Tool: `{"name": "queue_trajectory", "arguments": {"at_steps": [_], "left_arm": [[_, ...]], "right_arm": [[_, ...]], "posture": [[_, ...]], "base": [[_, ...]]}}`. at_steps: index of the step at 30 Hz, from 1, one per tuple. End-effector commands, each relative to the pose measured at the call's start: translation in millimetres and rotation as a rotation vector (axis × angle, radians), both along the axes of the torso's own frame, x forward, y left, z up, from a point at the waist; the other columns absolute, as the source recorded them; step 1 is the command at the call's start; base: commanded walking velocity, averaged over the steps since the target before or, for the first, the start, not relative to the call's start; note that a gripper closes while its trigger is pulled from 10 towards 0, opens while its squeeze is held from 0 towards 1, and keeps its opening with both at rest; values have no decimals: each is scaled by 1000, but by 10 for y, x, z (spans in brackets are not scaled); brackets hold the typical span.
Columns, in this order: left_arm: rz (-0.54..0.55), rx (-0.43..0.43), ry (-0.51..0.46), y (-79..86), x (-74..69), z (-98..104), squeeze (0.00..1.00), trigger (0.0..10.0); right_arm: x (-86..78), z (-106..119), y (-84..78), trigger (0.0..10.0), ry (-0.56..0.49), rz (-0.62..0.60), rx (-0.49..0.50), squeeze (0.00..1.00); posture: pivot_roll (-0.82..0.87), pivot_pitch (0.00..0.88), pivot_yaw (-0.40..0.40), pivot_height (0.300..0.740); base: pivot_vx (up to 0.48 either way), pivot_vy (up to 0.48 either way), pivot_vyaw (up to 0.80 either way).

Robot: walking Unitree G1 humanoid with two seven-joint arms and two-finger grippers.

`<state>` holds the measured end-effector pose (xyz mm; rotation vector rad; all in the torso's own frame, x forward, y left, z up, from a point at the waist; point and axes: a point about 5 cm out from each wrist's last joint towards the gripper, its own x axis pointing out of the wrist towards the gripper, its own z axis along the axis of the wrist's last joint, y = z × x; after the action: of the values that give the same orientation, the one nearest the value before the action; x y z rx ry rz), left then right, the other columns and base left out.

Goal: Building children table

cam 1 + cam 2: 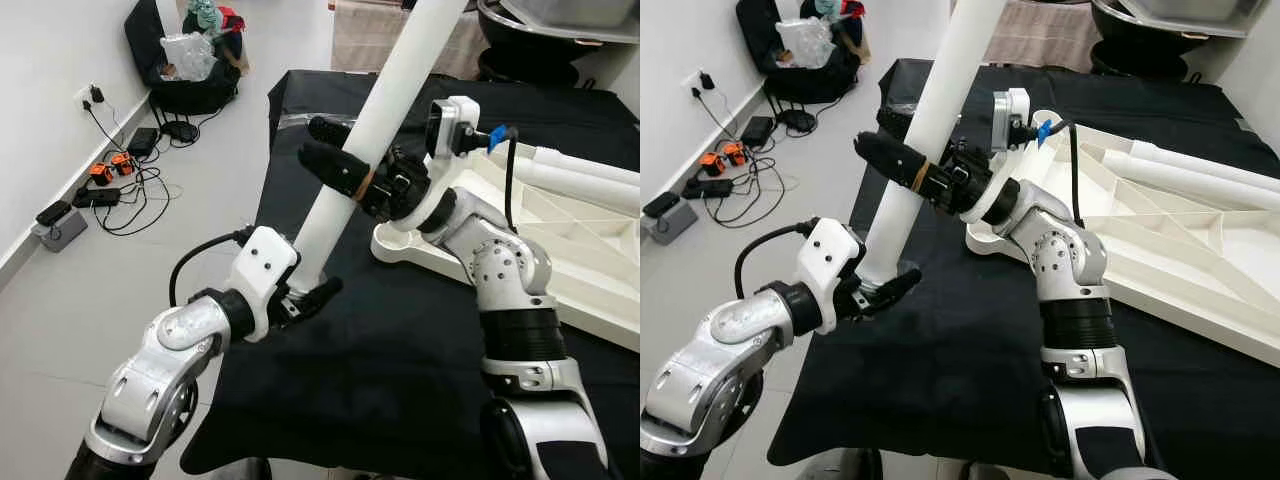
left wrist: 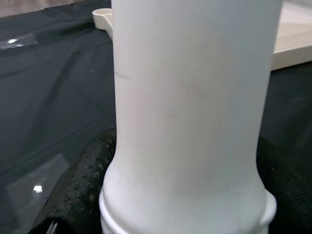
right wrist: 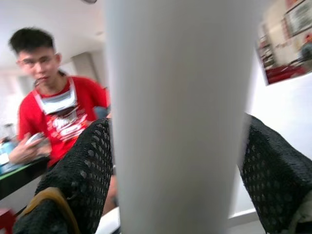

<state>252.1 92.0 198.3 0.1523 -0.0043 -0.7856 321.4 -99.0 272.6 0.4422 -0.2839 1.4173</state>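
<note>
Your jaws are both clamped on the same white table leg [image 1: 372, 120], one low and one higher, and that split looks deliberate: the left gripper [image 1: 305, 297], nearest you at the near left edge of the bench [image 1: 400, 370], pinches the leg just above its stepped foot end, where the wrist view shows a wider collar, while the right gripper [image 1: 345, 170] wraps its black fingers [image 3: 83, 180] around the shaft farther up. With two holds spaced along the tube you can steer its angle instead of merely carrying it, which I judge is what you need to line one end up with a socket. The leg stands steeply tilted, its long axis running from the low end by your left jaws up and away to the right, with the top passing out of frame. Its lower end hangs just above the black cloth; I cannot tell whether it touches. Beyond it, on the right of the bench, the white tabletop [image 1: 600, 300] lies underside up, ribs showing, its round corner socket [image 1: 395, 243] just behind your right wrist. Another white leg [image 1: 580, 180] lies across that panel. Far left, on the floor, are cables and chargers [image 1: 110, 180], and a person in red [image 3: 53, 112] shows behind the leg in the right wrist view.
</note>
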Motion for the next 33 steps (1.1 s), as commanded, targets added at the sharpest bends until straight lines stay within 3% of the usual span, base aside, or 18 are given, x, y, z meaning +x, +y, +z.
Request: {"name": "queue_trajectory", "arguments": {"at_steps": [1, 9, 18, 29, 33], "left_arm": [[-20, -16, 24, -10, -69, 7, 0, 10000], [-120, -12, 130, 138, -260, -71, 0, 10000], [-148, 3, 182, 233, -296, -91, 0, 10000], [-154, 30, 183, 274, -336, -91, 0, 10000], [-173, 39, 182, 262, -334, -86, 0, 10000]], "right_arm": [[-15, -67, 36, 10000, 12, 46, -13, 0], [-54, -260, 138, 10000, 26, 123, -132, 0], [-75, -284, 134, 10000, 18, 165, -175, 0], [-127, -249, 116, 10000, 40, 217, -155, 0], [-217, -245, 189, 10000, 53, 273, -133, 0]], "posture": [[131, 100, -35, 740], [129, 106, -31, 740], [127, 110, -34, 740], [122, 113, -33, 740], [119, 116, -34, 740]], "base": [[0, 0, 0], [0, 0, 0], [0, 0, 0], [0, 0, 0], [0, 0, 0]]}}
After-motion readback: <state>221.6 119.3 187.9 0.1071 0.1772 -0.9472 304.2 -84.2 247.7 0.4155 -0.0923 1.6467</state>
